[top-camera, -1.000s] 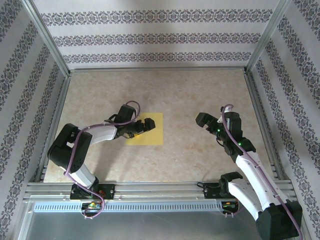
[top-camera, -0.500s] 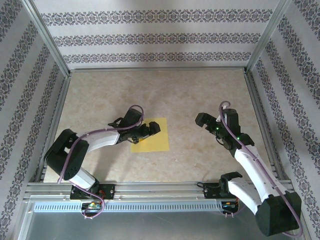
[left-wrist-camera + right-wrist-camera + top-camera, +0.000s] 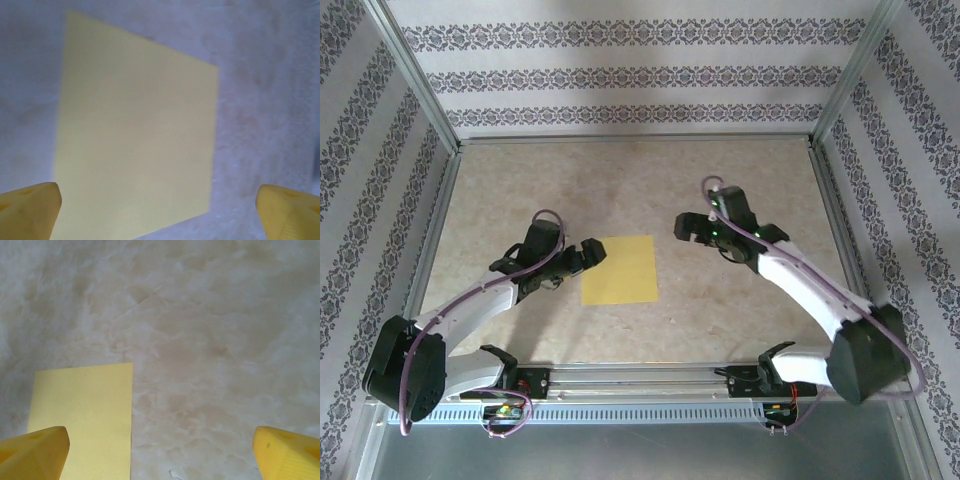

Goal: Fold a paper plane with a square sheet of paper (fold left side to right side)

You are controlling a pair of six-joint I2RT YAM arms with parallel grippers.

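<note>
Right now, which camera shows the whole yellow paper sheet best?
The top external view: the square sheet of paper lies flat with all four edges visible. The left wrist view has it close but blurred, with one corner cut off. The right wrist view catches one end of it, with the rest out of frame.

Top view is lit evenly and softly from overhead; only faint, diffuse shadows are thrown on the table [image 3: 740,330]. Left wrist view is blurred and washed out: the square sheet of paper [image 3: 135,135] is rendered pale and soft-edged, the surface tinted bluish. Right wrist view is sharper and warmer, with marbling resolved.
</note>
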